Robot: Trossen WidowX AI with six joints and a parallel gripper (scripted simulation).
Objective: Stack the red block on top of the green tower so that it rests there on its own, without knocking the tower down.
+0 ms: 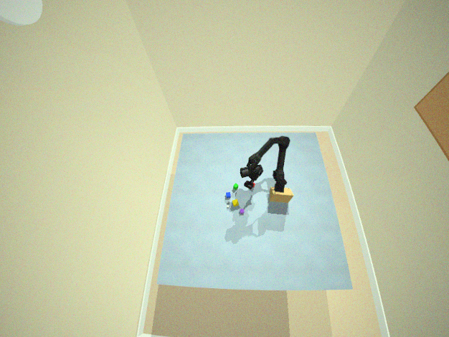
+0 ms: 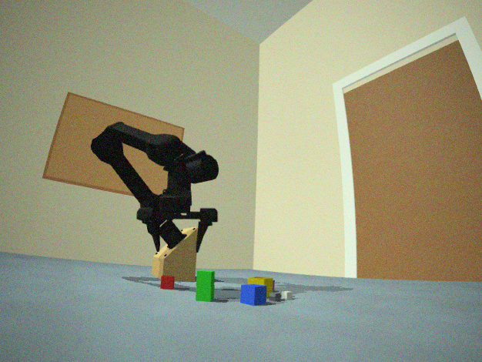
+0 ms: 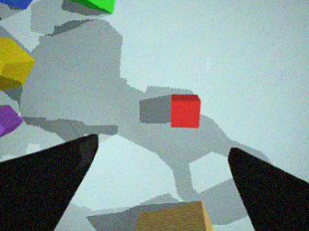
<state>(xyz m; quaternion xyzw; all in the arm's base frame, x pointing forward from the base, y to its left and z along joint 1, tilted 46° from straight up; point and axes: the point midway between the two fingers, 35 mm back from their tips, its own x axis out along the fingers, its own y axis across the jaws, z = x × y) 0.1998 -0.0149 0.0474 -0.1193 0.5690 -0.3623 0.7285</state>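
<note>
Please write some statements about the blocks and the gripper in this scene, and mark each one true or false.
1. The small red cube is on top of the tall green tower. False: it rests on the blue floor mat, apart from the tower.
2. The black parallel-jaw gripper is open and holds nothing. True.
3. The green tower has fallen on its side. False: it stands upright.
4. In the exterior view, the blue block stands to the right of the green tower. True.
5. The gripper's fingertips touch the floor mat. False: they hang above it.
</note>
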